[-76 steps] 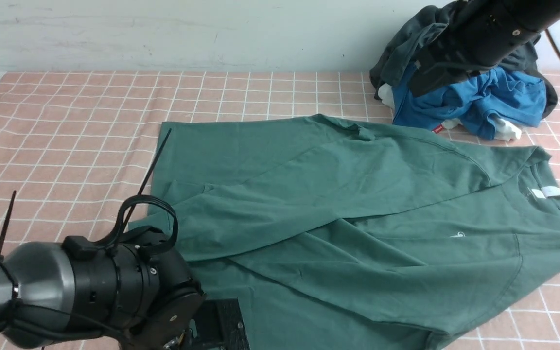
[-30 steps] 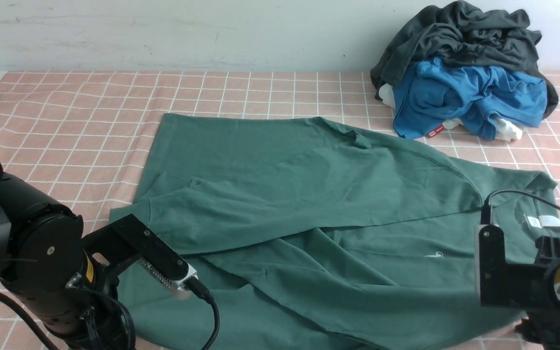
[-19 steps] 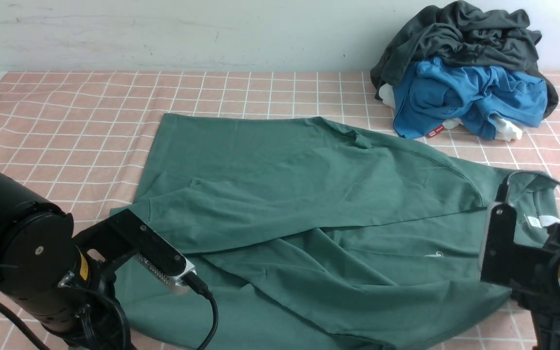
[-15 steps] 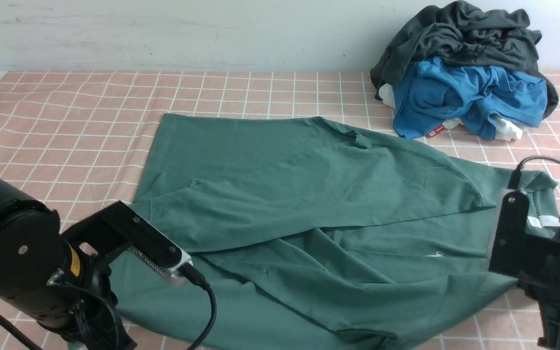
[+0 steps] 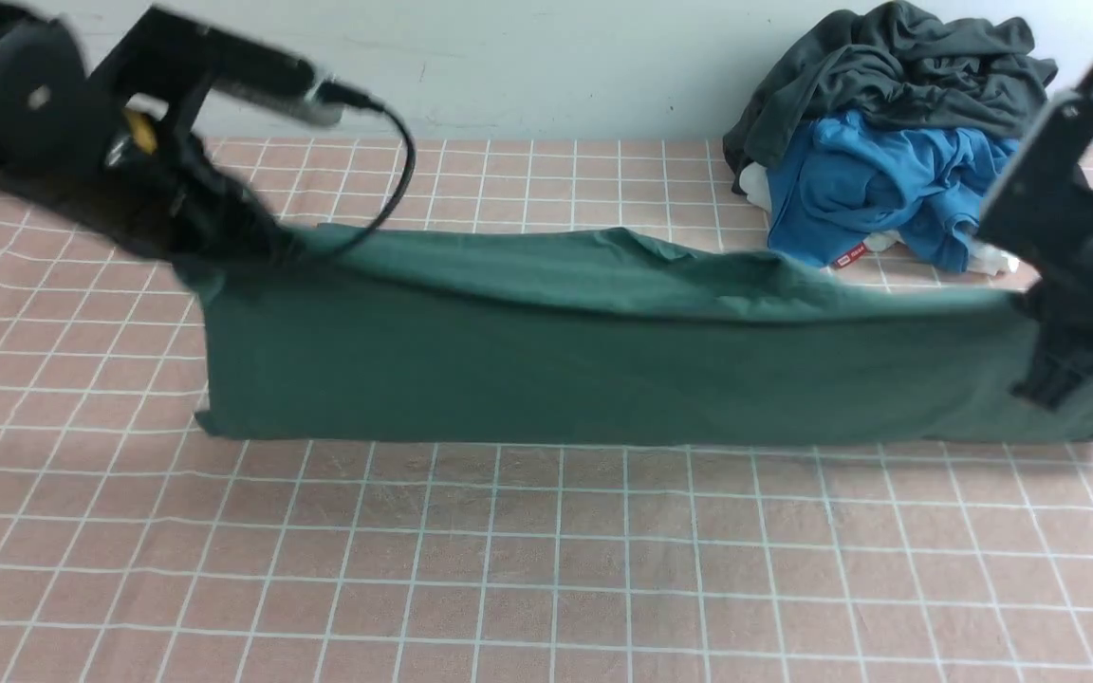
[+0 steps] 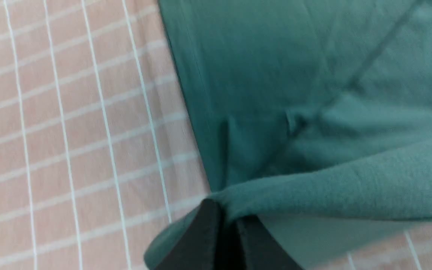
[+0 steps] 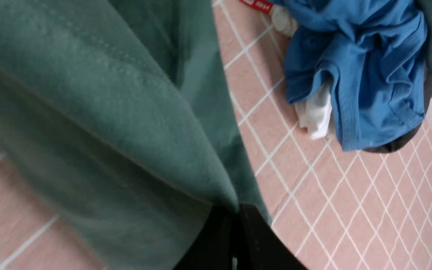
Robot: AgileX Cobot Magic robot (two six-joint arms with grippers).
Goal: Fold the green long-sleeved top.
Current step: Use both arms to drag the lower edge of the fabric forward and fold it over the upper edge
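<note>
Green top (image 5: 556, 370) tight in left pincer (image 6: 228, 219), right pincer (image 7: 234, 214); pinch clear wrist-side only.

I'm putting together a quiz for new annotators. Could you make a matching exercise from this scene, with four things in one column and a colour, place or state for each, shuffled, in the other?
Things:
1. green long-sleeved top
2. blue garment
3. dark grey garment
4. tablecloth

Descriptions:
A. pink with a white grid
B. draped over another garment
C. pinched at its two ends by the left gripper and the right gripper, one edge raised
D. partly covered by another garment

Pairs: 1-C, 2-D, 3-B, 4-A
</note>
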